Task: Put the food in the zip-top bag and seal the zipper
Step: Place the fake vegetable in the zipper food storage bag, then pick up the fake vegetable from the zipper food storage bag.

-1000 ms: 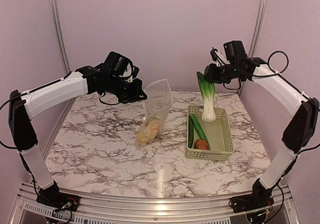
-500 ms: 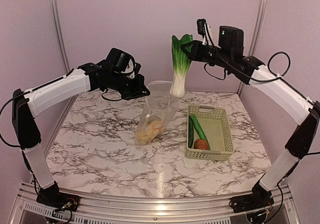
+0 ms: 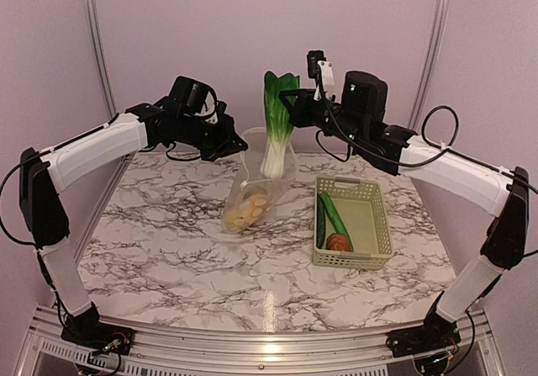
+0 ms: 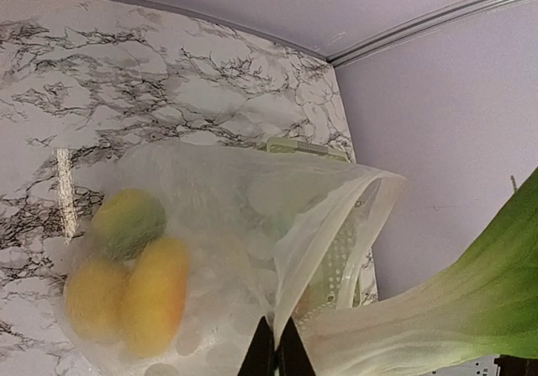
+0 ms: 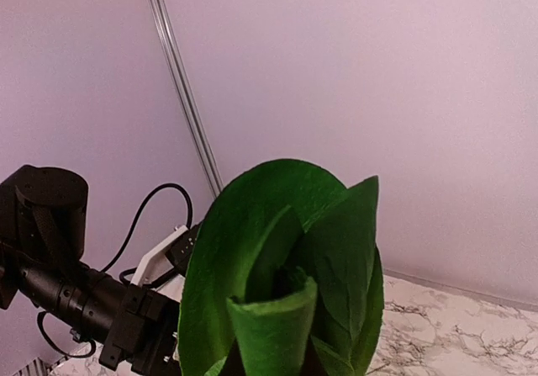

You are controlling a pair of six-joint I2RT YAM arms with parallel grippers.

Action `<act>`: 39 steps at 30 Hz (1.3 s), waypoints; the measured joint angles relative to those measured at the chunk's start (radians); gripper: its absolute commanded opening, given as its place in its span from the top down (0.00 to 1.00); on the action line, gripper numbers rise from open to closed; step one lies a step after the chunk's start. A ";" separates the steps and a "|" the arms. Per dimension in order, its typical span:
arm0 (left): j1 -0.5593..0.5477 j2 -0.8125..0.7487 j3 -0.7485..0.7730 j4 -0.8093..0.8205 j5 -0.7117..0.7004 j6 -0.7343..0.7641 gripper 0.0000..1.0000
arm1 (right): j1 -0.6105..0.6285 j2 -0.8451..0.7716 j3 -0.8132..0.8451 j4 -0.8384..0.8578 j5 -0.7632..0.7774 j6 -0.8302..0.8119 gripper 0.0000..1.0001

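The clear zip-top bag [image 3: 252,193] stands on the marble table, and my left gripper [image 3: 234,146] is shut on its upper rim. In the left wrist view the fingertips [image 4: 276,352] pinch one bag wall [image 4: 252,216], and the zipper strip [image 4: 371,214] runs round the open mouth. Three yellow and orange food pieces [image 4: 151,288] lie in the bag's bottom. My right gripper [image 3: 292,104] is shut on the leaves of the bok choy [image 3: 273,145], which hangs upright with its white base at the bag's mouth. The lower middle of the right wrist view is filled by its green leaves [image 5: 286,258], hiding the fingers.
A pale green slotted basket [image 3: 376,225] stands right of the bag, holding a green cucumber [image 3: 333,212] and a brown round item [image 3: 339,242]. The left arm [image 5: 67,304] shows behind the leaves. Purple walls with metal posts enclose the table.
My right arm has carried the bok choy up out of the basket and left to the bag's mouth. The left gripper kept its hold and raised the bag's rim slightly.
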 measured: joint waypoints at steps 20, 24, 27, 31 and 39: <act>0.032 0.000 -0.067 0.077 0.047 -0.078 1.00 | 0.103 -0.034 -0.173 -0.012 0.164 0.042 0.52; 0.035 0.000 -0.095 0.097 0.052 -0.082 1.00 | 0.103 -0.097 -0.173 -0.069 0.143 0.027 0.50; 0.037 0.000 -0.109 0.101 0.054 -0.085 1.00 | 0.103 -0.134 -0.169 -0.117 0.110 -0.004 0.44; 0.037 0.000 -0.117 0.120 0.060 -0.085 1.00 | 0.103 -0.109 -0.074 -0.227 0.051 -0.087 0.44; 0.037 -0.005 -0.133 0.142 0.080 -0.086 1.00 | 0.103 0.126 0.229 -0.513 -0.048 -0.169 0.30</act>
